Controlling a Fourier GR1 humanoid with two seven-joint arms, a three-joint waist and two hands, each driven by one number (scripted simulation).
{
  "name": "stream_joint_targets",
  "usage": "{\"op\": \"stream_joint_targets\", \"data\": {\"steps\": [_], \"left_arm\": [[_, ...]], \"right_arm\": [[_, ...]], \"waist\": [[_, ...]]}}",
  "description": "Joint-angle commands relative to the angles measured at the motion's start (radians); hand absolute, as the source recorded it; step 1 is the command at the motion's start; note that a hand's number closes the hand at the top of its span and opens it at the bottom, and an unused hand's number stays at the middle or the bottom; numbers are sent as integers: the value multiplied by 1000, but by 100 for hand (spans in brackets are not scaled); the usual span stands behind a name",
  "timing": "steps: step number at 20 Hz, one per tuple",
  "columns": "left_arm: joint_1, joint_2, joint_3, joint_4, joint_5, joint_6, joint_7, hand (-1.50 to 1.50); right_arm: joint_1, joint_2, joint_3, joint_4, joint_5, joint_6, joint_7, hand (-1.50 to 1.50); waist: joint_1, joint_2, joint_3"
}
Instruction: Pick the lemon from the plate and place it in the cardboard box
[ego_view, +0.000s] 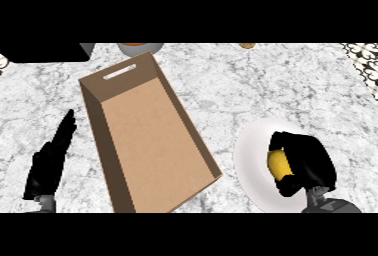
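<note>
The lemon (277, 164) sits at about four o'clock in the view, over the white plate (251, 155), and only a yellow strip of it shows between the fingers and thumb of the right hand (306, 162). That hand is curled round the fruit from the three o'clock side, hiding most of it; whether the lemon touches the plate cannot be told. The plate lies on the marbled grey-white tabletop (280, 85), its right part covered by the hand.

Just beside the plate, toward nine o'clock, stands the cardboard box (151, 145), long and open-topped, running from twelve o'clock down to six, with a slot handle cut in its far wall. Its brown floor is bare.

Past the box, at eight o'clock, the left hand (50, 160) rests with fingers straight and pointing up, holding nothing.

Along the twelve o'clock edge are a dark block (44, 51), a grey bowl-like vessel (140, 48) and a small orange-brown object (247, 45), each cut off by the view.
</note>
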Motion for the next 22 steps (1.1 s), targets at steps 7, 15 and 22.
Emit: {"op": "stream_joint_targets", "data": {"steps": [7, 15, 22], "left_arm": [[7, 26, 19, 28, 16, -47, -50, 0], [-54, 9, 8, 45, -3, -27, -12, 0], [-47, 15, 23, 28, 18, -57, -14, 0]], "right_arm": [[222, 124, 242, -547, 207, 99, 344, 150], [17, 201, 376, -686, 37, 8, 365, 150], [-377, 202, 467, -594, -80, 8, 716, 150]], "waist": [[24, 7, 1], [35, 10, 2], [44, 10, 1]]}}
